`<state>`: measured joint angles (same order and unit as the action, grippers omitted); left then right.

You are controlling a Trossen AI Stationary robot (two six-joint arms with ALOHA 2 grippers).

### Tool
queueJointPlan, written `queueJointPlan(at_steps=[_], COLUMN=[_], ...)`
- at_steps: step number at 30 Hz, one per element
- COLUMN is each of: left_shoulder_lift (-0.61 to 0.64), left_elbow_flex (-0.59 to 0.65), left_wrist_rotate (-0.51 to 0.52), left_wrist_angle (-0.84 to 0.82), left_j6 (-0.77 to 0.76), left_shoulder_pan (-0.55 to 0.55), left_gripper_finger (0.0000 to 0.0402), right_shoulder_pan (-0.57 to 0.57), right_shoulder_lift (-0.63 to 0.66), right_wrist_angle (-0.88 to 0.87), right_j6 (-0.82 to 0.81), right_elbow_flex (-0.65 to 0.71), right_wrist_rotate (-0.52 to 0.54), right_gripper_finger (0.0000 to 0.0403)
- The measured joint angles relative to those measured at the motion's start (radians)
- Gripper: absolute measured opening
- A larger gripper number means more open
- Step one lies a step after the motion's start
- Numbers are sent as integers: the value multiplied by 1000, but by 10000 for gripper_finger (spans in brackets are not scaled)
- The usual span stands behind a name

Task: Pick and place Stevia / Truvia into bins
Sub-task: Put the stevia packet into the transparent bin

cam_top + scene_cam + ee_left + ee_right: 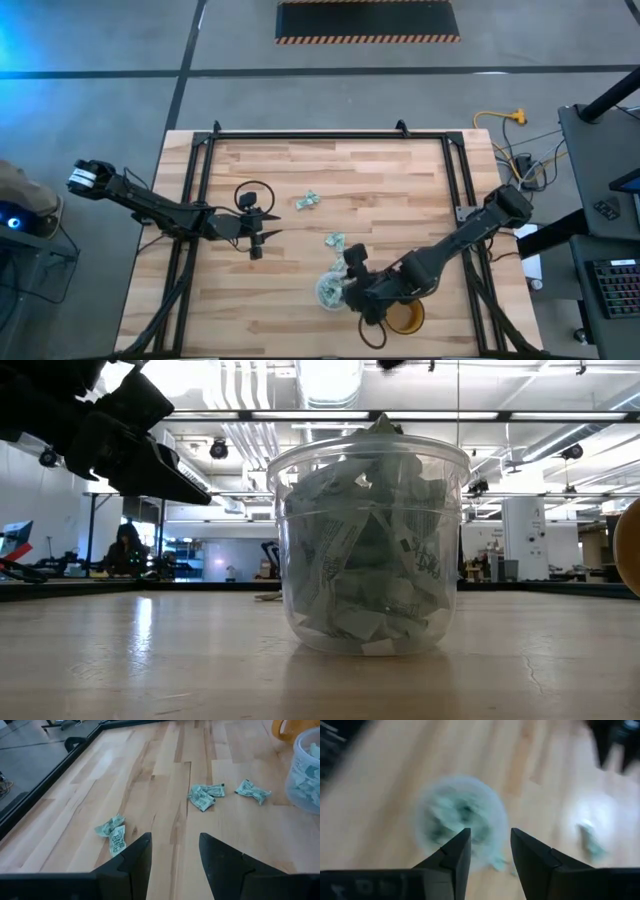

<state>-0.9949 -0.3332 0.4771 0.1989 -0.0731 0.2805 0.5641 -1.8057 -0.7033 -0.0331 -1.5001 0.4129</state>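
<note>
The clear cup (328,291) stands on its base near the table's near edge and is heaped with green-and-white sachets (370,550) up past its rim. Loose sachets lie flat on the wood: one crumpled pair (307,200) toward the far side, and another (335,240) nearer the cup. My right gripper (347,275) hovers open just above the cup (460,817), with nothing between its fingers. My left gripper (255,248) is open and raised well above the table's left half, left of the sachets (114,832) (205,795) (252,790).
An amber-orange mug (405,318) stands right of the cup, under the right arm. A black metal frame (200,170) runs along the table's left, far and right edges. Loose sachets lie on the wood between the two grippers. A person sits far off in the room (127,545).
</note>
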Motion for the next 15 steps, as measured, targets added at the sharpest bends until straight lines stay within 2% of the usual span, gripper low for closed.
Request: queueJointPlan(at_steps=[6, 11, 15], left_shoulder_lift=[-90, -245, -380], left_elbow_flex=[-1, -28, -81], left_wrist_rotate=[39, 6, -137], left_wrist_angle=[69, 170, 206], left_j6=[-26, -26, -26], left_shoulder_pan=[-48, -145, -242], left_gripper_finger=[148, 148, 148], right_shoulder_pan=[-27, -73, -106], right_shoulder_lift=[-1, 18, 76], right_wrist_angle=[-73, -109, -107], right_j6=[-61, -155, -214], right_elbow_flex=[67, 125, 201], right_wrist_rotate=[240, 261, 262], right_gripper_finger=[114, 104, 99])
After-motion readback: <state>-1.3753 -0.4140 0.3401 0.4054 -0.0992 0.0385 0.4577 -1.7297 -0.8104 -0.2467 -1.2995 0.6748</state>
